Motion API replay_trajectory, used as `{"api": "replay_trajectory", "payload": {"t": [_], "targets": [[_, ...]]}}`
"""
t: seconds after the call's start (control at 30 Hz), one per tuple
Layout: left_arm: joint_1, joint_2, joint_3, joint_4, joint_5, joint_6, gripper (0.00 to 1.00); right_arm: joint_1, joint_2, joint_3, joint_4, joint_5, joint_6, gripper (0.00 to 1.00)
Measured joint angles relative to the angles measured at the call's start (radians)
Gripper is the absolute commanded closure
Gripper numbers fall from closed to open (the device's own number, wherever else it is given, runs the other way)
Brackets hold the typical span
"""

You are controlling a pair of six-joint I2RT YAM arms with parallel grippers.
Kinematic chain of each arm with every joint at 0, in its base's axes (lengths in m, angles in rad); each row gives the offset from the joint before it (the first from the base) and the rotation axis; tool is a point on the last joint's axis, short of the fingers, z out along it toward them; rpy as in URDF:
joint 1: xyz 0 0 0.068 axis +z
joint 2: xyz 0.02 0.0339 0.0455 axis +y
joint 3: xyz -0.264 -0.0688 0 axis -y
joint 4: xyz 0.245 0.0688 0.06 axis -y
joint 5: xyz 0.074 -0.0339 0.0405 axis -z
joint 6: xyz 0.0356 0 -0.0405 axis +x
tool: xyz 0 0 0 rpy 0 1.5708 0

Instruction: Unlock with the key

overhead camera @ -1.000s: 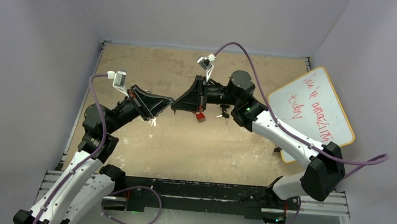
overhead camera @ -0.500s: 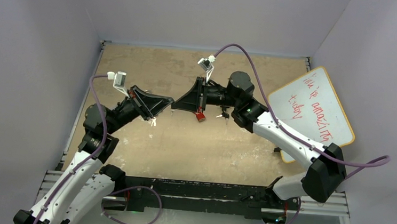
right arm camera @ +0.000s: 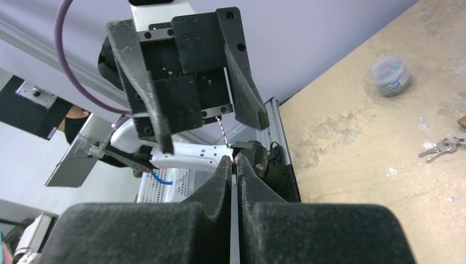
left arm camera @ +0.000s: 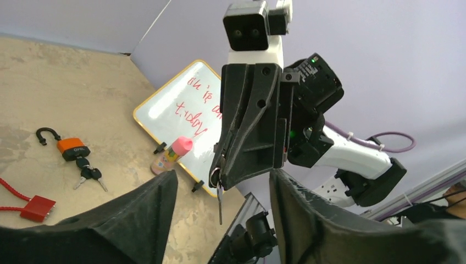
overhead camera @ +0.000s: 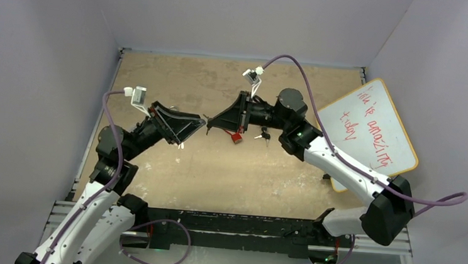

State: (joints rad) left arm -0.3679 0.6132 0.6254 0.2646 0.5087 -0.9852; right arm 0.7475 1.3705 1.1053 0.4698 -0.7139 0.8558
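While right gripper (left arm camera: pixel 217 175) pinches key (left arm camera: pixel 219 199) in mid-air, fingers pressed together, blade hanging down, left gripper (overhead camera: pixel 195 126) faces it, fingers spread wide, holding nothing. Likely handover for better grip. Padlock (left arm camera: pixel 72 147) lies on table (left arm camera: pixel 33 82), well apart from both.

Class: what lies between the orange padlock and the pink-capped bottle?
Mostly bare table; the padlock's keys and a black whiteboard foot sit between the padlock and bottle, per the left wrist view.
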Motion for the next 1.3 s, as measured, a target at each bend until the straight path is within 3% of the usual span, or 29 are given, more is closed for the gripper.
{"api": "replay_trajectory", "payload": {"t": [0.17, 0.43, 0.7, 0.8, 0.97, 1.13, 1.3], "targets": [[0.0, -0.023, 0.01, -0.055, -0.046, 0.001, 0.29, -0.005, -0.064, -0.068, -0.005, 0.022, -0.005, 1.0], [0.0, -0.02, 0.054, -0.189, -0.121, 0.011, 0.32, -0.008, -0.177, -0.162, -0.08, 0.076, -0.03, 1.0], [-0.001, 0.122, 0.071, -0.357, -0.209, -0.018, 0.4, -0.043, -0.265, -0.259, -0.328, 0.322, -0.102, 1.0], [-0.028, 0.245, 0.069, -0.356, -0.233, -0.039, 0.4, -0.098, -0.301, -0.325, -0.415, 0.402, -0.119, 1.0], [-0.183, 0.534, 0.113, -0.389, -0.334, -0.061, 0.38, -0.203, -0.357, -0.422, -0.553, 0.511, -0.128, 1.0], [-0.278, 0.865, 0.312, -0.491, -0.465, -0.103, 0.3, -0.212, -0.391, -0.457, -0.61, 0.571, -0.143, 1.0], [-0.321, 1.066, 0.484, -0.602, -0.609, -0.123, 0.22, -0.212, -0.423, -0.48, -0.633, 0.602, -0.155, 1.0]]}}
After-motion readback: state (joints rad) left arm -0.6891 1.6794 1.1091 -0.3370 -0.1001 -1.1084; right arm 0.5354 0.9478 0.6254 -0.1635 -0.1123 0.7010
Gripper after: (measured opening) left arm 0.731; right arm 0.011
